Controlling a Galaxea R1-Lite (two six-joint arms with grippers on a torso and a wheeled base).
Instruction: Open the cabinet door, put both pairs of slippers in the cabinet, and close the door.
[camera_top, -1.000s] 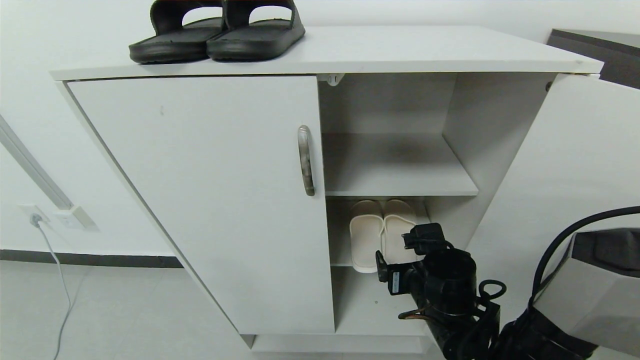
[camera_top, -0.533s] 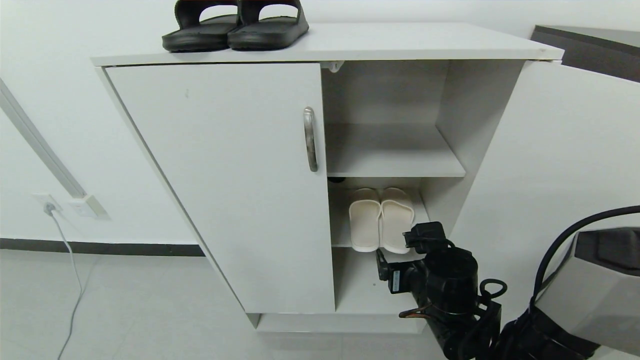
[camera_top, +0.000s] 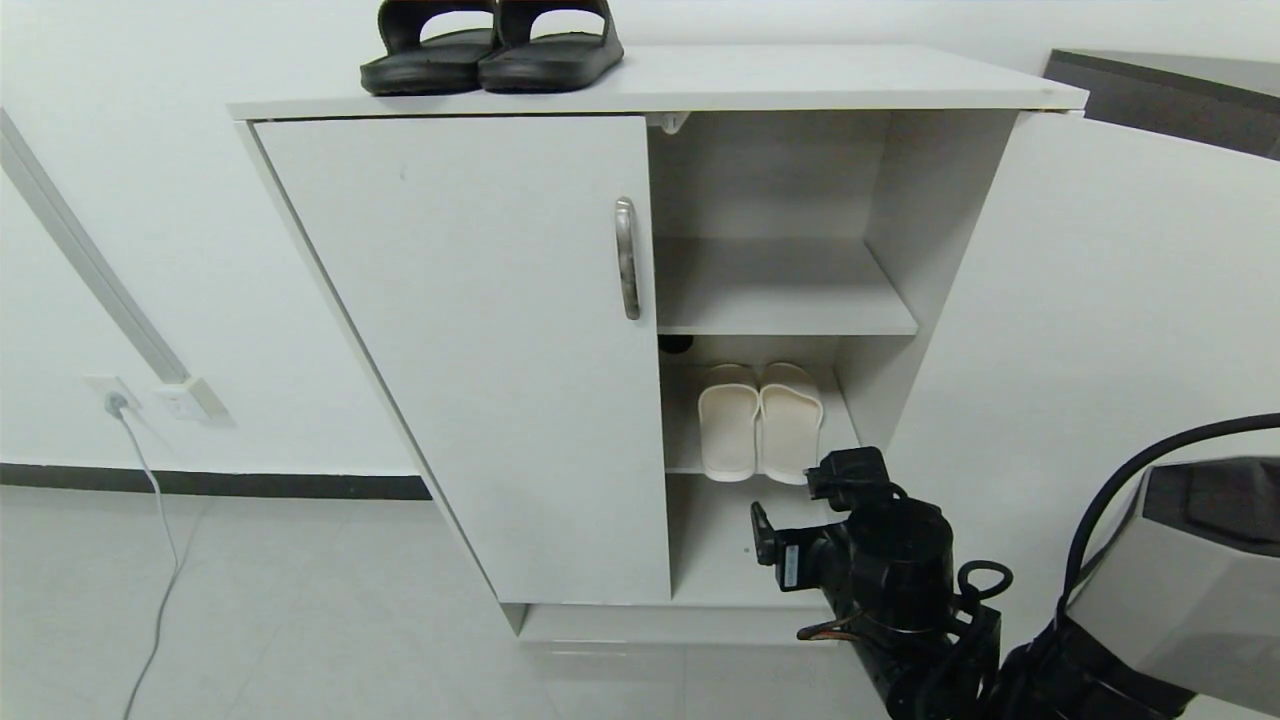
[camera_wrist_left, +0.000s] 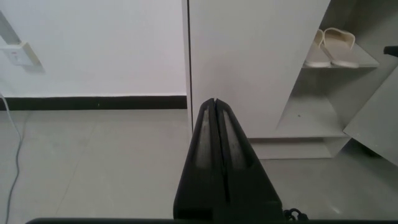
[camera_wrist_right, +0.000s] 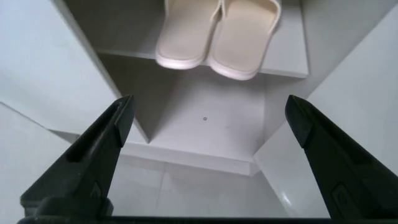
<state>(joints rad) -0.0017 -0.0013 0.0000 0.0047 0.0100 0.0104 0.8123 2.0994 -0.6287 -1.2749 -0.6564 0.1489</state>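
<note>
**Right door open, one pair shelved**

The view has pulled back from the cabinet (camera_top: 850, 75); the things themselves are unmoved. White slippers (camera_top: 760, 420) sit on the second shelf down, beside the open right door (camera_top: 1100, 300). Black slippers (camera_top: 495, 50) sit on the cabinet top. Right gripper (camera_wrist_right: 209, 102) is spread wide and empty; left gripper (camera_wrist_left: 214, 109) is closed and empty. Grey tiled floor (camera_top: 250, 600), white wall (camera_top: 120, 200), plugged socket (camera_top: 112, 402).

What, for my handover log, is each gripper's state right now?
Left gripper: shut, holding nothing.
Right gripper: open, empty, facing the cream rubber slippers on the white cabinet shelf.
</note>
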